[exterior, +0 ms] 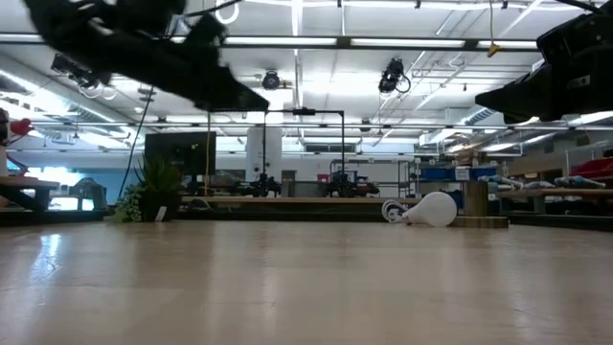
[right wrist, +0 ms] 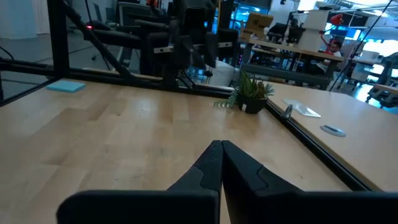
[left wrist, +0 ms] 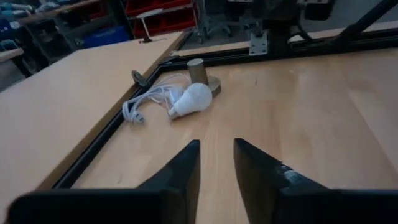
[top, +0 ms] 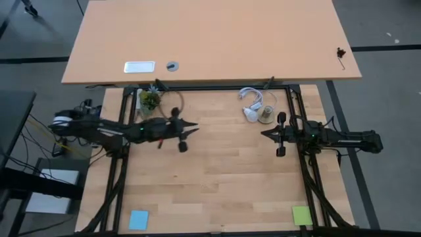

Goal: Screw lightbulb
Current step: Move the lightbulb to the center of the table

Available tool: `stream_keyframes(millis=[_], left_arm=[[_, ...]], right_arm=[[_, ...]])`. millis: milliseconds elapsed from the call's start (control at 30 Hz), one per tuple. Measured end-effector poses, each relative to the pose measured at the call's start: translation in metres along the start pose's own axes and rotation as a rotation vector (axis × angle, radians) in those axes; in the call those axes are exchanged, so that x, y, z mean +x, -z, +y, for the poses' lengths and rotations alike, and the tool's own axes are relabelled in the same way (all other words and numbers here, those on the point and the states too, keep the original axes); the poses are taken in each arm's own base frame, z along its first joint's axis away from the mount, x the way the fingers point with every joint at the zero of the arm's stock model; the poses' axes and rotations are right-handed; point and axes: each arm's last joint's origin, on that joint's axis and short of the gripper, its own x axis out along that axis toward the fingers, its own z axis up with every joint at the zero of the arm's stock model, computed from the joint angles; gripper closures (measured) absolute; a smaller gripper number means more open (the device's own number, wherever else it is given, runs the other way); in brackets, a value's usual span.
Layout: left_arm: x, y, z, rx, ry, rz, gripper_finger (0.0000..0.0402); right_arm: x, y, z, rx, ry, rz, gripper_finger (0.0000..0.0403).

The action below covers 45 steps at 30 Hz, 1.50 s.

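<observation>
Approach step: left end effector (left wrist: 216,163), fingers apart, must reach the lightbulb (left wrist: 191,99) lying on the worktop (left wrist: 323,106); right end effector (right wrist: 221,163) closed, empty.

potted plant (top: 149,100), white cable (top: 250,96), sticky notes (top: 138,220)

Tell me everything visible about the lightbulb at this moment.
The lightbulb is small, white and pear-shaped, matte-looking, with a narrower greyish screw base. It lies on its side on the wooden table near the far edge, not screwed in. It lies against the socket base, and the coiled white cable lies beside it. Neither gripper touches it.
</observation>
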Motion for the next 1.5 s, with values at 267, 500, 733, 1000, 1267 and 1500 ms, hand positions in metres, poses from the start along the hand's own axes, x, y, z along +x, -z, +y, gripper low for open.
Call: stream_keyframes(millis=[267, 500, 733, 1000, 1267, 1500], left_arm=[[0.080, -0.023, -0.001, -0.049, 0.031, 0.023, 0.0250], [0.149, -0.022, 0.020, -0.145, 0.157, 0.093, 0.0258], [0.203, -0.024, 0.021, -0.194, 0.146, 0.194, 0.0258], [0.252, -0.029, 0.010, -0.204, 0.074, 0.154, 0.0259], [0.296, -0.026, 0.016, -0.285, -0.035, 0.111, 0.0266], [0.317, -0.012, 0.025, -0.310, -0.091, 0.177, 0.0310]], right_arm=[[0.000, 0.000, 0.000, 0.000, 0.000, 0.000, 0.0384], [0.000, 0.000, 0.000, 0.000, 0.000, 0.000, 0.0385], [0.000, 0.000, 0.000, 0.000, 0.000, 0.000, 0.0384], [0.000, -0.001, 0.000, 0.001, 0.001, -0.007, 0.0384], [0.000, -0.001, 0.000, 0.000, 0.002, -0.010, 0.0384], [0.000, -0.001, 0.000, 0.001, 0.002, -0.011, 0.0385]])
